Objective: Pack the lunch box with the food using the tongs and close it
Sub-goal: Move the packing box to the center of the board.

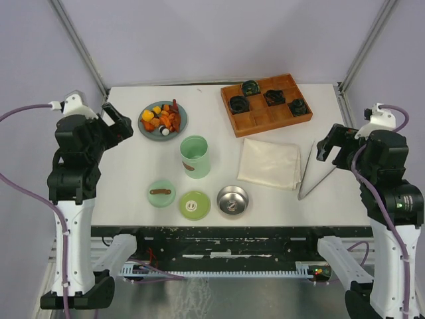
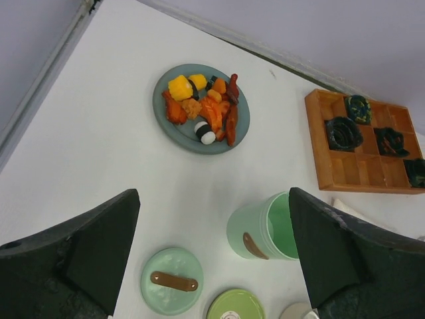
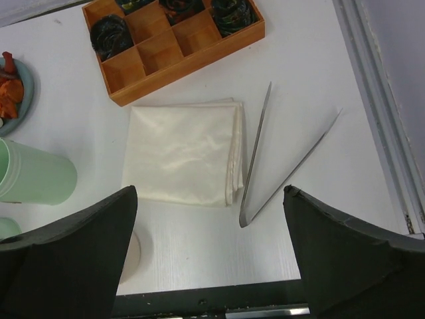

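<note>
The mint-green canister [image 1: 194, 157] [image 2: 262, 229] stands open mid-table. Its brown-handled flat lid [image 1: 161, 193] [image 2: 171, 280], the lime-green lid [image 1: 194, 205] and the steel bowl [image 1: 233, 200] lie in a row in front of it. The food [image 1: 164, 118] [image 2: 206, 109], in orange, yellow and red-brown pieces with a black-and-white roll, sits on a grey-blue plate [image 1: 143, 124]. The silver tongs [image 1: 312, 171] [image 3: 257, 143] lie in a narrow V right of the cream cloth. My left gripper [image 1: 116, 123] [image 2: 212, 219] hovers open at the left, and my right gripper [image 1: 330, 147] [image 3: 209, 199] hovers open near the tongs' open end. Neither holds anything.
A folded cream cloth [image 1: 269, 163] [image 3: 182, 153] lies between the canister and the tongs. A compartmented wooden tray [image 1: 265, 103] [image 3: 172, 46] with dark green-black objects sits at the back right. The table's right rail [image 3: 375, 113] runs close beside the tongs.
</note>
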Controlling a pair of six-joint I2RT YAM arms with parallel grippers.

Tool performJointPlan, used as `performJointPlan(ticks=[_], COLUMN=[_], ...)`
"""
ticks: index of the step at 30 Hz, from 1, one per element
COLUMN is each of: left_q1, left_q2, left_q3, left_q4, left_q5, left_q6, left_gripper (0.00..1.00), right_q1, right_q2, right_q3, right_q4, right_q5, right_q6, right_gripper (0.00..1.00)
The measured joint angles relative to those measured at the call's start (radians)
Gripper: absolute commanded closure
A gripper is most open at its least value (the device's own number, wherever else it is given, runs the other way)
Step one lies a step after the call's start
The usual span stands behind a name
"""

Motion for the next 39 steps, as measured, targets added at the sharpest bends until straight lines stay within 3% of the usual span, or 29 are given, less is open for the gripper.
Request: performJointPlan(ticks=[8, 17, 23, 31, 39], left_q1=[-0.153, -0.551, -0.756, -0.875, -0.901], left_q2=[0.126, 0.469, 0.727, 0.990, 1.084], left_q3=[0.009, 0.174, 0.323, 0.454, 0.448], left_q4=[0.085, 0.177, 0.224, 0.234, 0.207], left_q5=[0.100, 0.144, 0.120, 0.092, 0.000], left_q6=[0.000, 0.000, 0.000, -0.004, -0.052], left_gripper=[0.01, 0.00, 0.00, 0.00, 0.00], right_q1=[0.059, 0.102, 0.113, 0.119, 0.119], right_q2=[0.004, 0.042, 0.058, 0.076, 0.129], right_q3=[-0.168, -0.294, -0.316, -0.360, -0.381], right_q4=[0.101, 0.174, 0.183, 0.189, 0.185], right_q5=[-0.013, -0.061, -0.067, -0.092, -0.095], right_q6=[0.037, 0.079, 0.109, 0.169, 0.212], right_gripper=[0.01, 0.01, 0.01, 0.01, 0.01])
